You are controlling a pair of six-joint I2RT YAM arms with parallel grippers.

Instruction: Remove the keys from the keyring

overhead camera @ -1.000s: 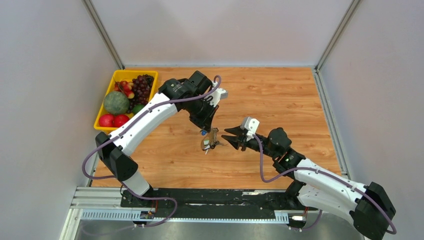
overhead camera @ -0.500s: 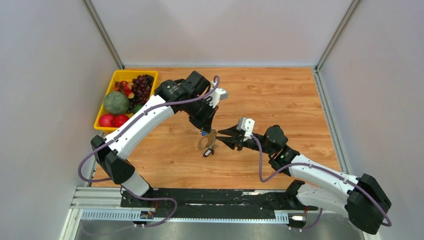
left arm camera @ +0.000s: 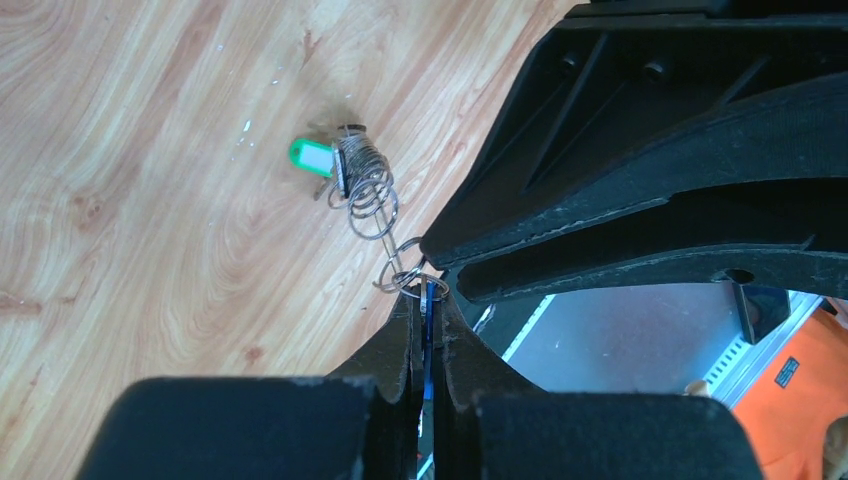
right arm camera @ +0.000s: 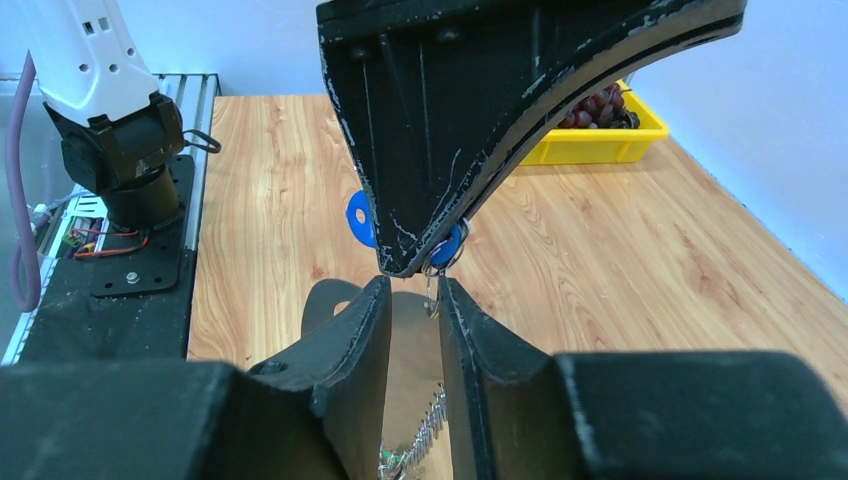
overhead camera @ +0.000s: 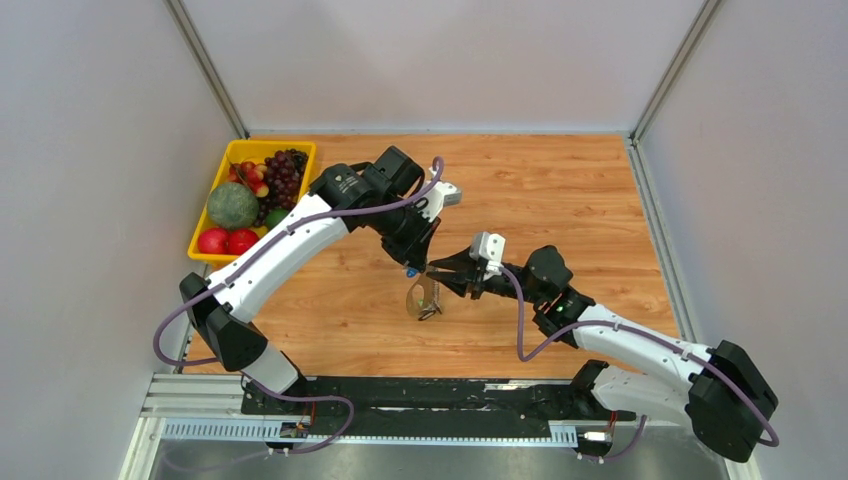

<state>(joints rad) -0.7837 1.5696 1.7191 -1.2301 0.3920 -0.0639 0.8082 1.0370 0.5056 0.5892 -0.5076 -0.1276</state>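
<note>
Above the table (overhead camera: 600,200), pinching a blue key (right arm camera: 447,246) tight with left fingers (left arm camera: 395,345), dangling the keyring (left arm camera: 370,195) down between barely spread right fingers (right arm camera: 350,330). Risks closing off-centre and yanking the key loose.

Green key (left arm camera: 310,157), blue key (right arm camera: 360,218)

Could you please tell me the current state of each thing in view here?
left gripper: shut on the blue key.
right gripper: open, fingers either side of the hanging rings.
keyring: dangling below the left gripper.
green key: attached at the keyring's lower end.
fruit tray: filled with fruit.
</note>
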